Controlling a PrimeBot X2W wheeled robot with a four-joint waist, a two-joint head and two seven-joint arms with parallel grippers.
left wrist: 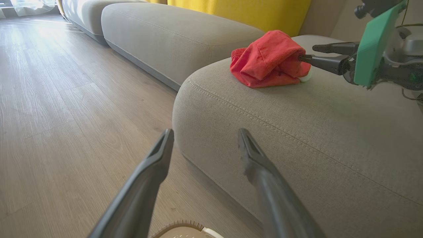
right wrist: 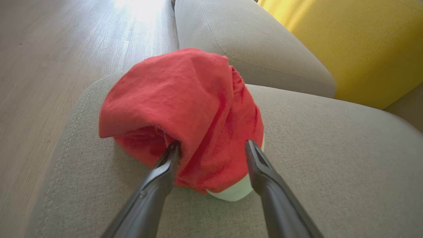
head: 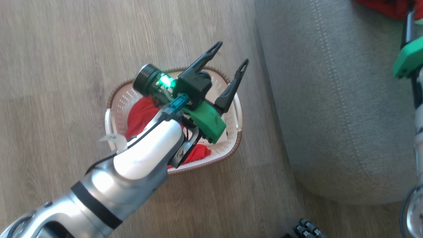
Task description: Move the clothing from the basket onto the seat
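Note:
The cream-white basket [head: 132, 97] with a brown braided rim stands on the floor, and red clothing [head: 142, 114] lies in it, partly hidden by my left arm. My left gripper [head: 231, 54] hovers open above the basket's far side, nothing between its fingers [left wrist: 158, 158]; the basket rim [left wrist: 185, 228] peeks in below them. A red garment [right wrist: 185, 99] lies bunched on the grey seat [right wrist: 330, 148]. My right gripper [right wrist: 212, 145] is open, its fingers spread on either side of the garment's near edge. From the left wrist, the right gripper [left wrist: 309, 53] touches the garment [left wrist: 267, 59] on the seat [left wrist: 297, 132].
Wooden floor [head: 66, 49] surrounds the basket; the seat's rounded edge [head: 330, 99] is just to its right. A yellow cushion [right wrist: 363, 43] leans at the back of the seat. Another grey sofa section [left wrist: 165, 33] lies beyond. A dark ribbed part [head: 307, 228] shows at the bottom edge.

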